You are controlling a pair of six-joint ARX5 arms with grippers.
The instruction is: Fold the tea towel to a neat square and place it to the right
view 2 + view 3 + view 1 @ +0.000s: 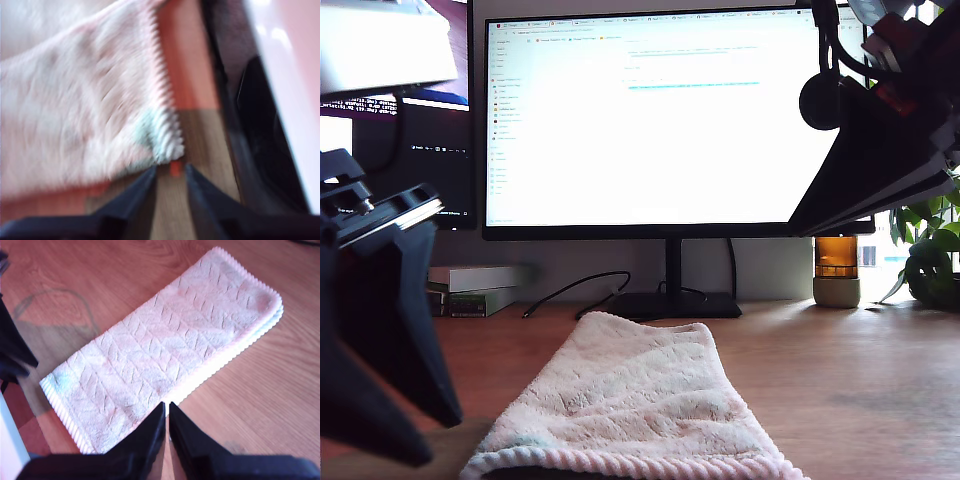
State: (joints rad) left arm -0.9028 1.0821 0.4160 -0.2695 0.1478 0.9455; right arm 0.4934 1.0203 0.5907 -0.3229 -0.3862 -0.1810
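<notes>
— While both arms hang off the cloth, tell me where the tea towel (630, 400) lies.

— Flat on the bench (850, 380), in front of the monitor (670, 115), already doubled into a long strip. Its long axis runs from the near edge of the exterior view toward the monitor stand, with the corded hem nearest the camera.

— And the jaws?

— My second gripper (166, 412) hovers above one long side of the strip, jaws nearly closed with only a sliver of gap, holding nothing. My first gripper (170, 175) has its jaws a little apart and empty, with a corner of the towel just ahead of the tips (that view is blurred, so I cannot tell whether they touch).

— Which arm is nearer?

— I judge the first, since a hemmed corner sits right at its tips. The second looks across the strip's width rather than along it.

— So the fold?

— Probably end to end along the long axis, bringing one short hem onto the other to make the square.
</notes>
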